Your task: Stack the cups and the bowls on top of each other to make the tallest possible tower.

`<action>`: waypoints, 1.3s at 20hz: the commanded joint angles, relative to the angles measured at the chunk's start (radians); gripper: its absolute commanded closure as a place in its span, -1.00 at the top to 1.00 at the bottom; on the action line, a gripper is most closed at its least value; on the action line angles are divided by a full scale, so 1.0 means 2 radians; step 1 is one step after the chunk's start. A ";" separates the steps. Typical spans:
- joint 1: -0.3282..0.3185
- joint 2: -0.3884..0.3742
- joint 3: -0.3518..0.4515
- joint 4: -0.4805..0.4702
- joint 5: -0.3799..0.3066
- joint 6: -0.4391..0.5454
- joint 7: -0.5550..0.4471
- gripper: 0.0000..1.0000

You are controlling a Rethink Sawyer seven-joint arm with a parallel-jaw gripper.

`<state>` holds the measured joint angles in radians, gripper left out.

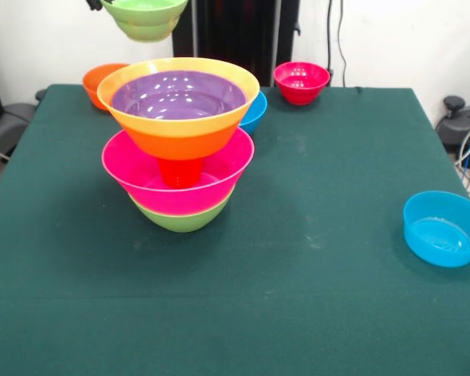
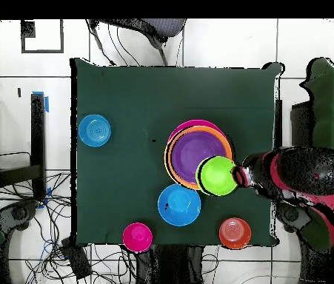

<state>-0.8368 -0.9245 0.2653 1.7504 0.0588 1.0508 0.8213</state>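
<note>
the gripper (image 2: 238,176) holds a small green bowl (image 1: 146,17) by its rim, high above the tower (image 1: 178,141) mid-table toward the far edge; released off-centre, it could tip the purple-lined orange bowl (image 1: 178,106) balanced on the narrow cup (image 1: 179,172)

A bench (image 1: 313,313) covered in dark green cloth lies below the jaws. Beyond its edges is a white tiled floor (image 2: 221,44), with tangled black cables (image 2: 32,222) on the side far from the jaws. A white wall (image 1: 392,39) stands behind the bench, where more cables (image 1: 334,39) hang down.
</note>
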 commanded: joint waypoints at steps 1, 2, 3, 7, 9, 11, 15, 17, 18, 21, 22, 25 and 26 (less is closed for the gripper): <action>0.017 0.036 0.041 -0.016 0.012 0.020 0.043 -1.00; 0.017 0.036 0.043 -0.014 0.014 0.016 0.042 -1.00; 0.018 0.035 0.042 -0.013 0.015 0.015 0.044 -1.00; 0.018 0.031 0.043 -0.008 0.020 0.011 0.044 -1.00; 0.019 0.032 0.044 -0.007 0.022 0.008 0.045 -1.00; 0.021 0.033 0.045 -0.008 0.027 0.007 0.049 -1.00; 0.026 0.036 0.046 -0.012 0.030 0.008 0.052 -1.00; 0.028 0.039 0.046 -0.020 0.030 0.011 0.052 -1.00; 0.031 0.042 0.046 -0.023 0.031 0.010 0.055 -1.00; 0.032 0.046 0.044 -0.027 0.028 0.005 0.054 -1.00; 0.032 0.047 0.044 -0.027 0.026 0.004 0.053 -1.00; 0.033 0.049 0.042 -0.021 0.024 -0.009 0.051 -1.00; 0.032 0.050 0.042 -0.018 0.024 -0.015 0.048 -1.00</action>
<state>-0.8155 -0.8705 0.2777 1.7270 0.1002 1.0508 0.8213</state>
